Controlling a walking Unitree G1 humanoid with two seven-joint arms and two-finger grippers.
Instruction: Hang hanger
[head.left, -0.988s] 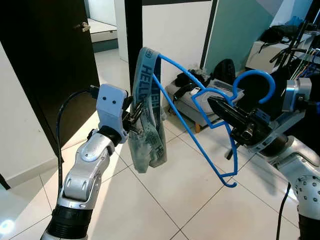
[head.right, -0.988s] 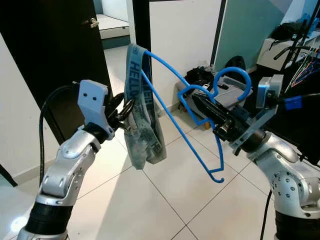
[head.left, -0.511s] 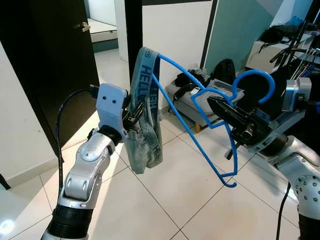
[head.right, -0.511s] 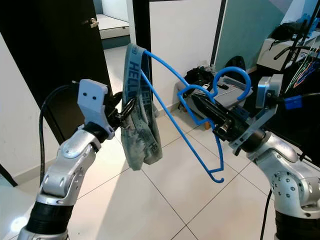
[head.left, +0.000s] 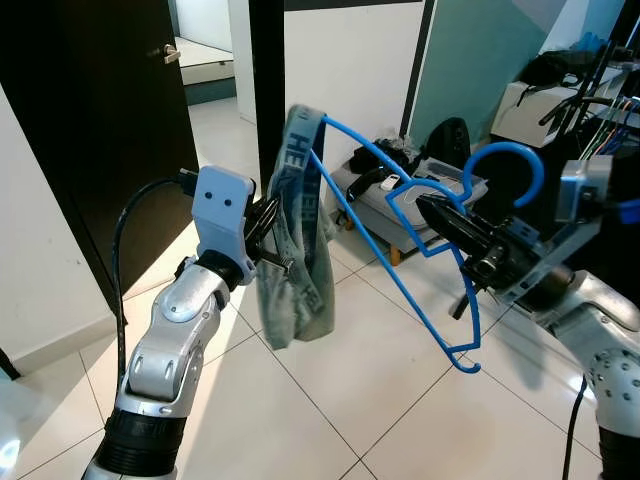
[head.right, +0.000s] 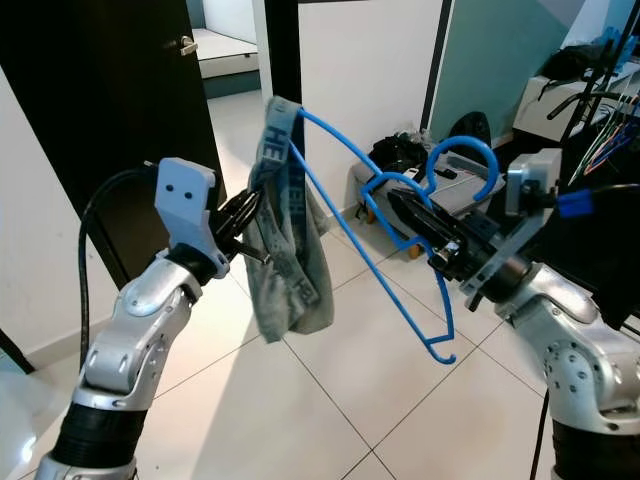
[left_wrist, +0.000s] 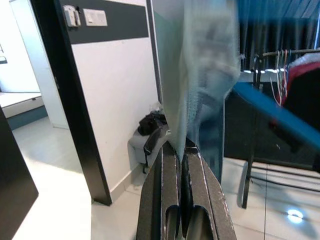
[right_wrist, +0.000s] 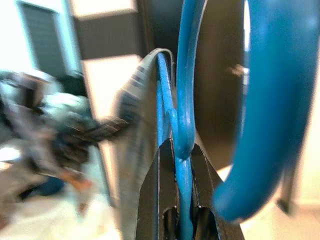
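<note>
garment (head.left: 297, 250) swings, twists at frame centre since 0.5 s | left gripper (head.left: 268, 238) pinches it | right gripper (head.left: 448, 222) clamps blue hanger (head.left: 400, 262) | not hung yet

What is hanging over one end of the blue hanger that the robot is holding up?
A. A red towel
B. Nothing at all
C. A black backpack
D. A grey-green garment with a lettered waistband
D: a grey-green garment with a lettered band drapes over the far end of the blue hanger, pinched by the left tool, while the right tool grips the hanger near its hook.
</note>
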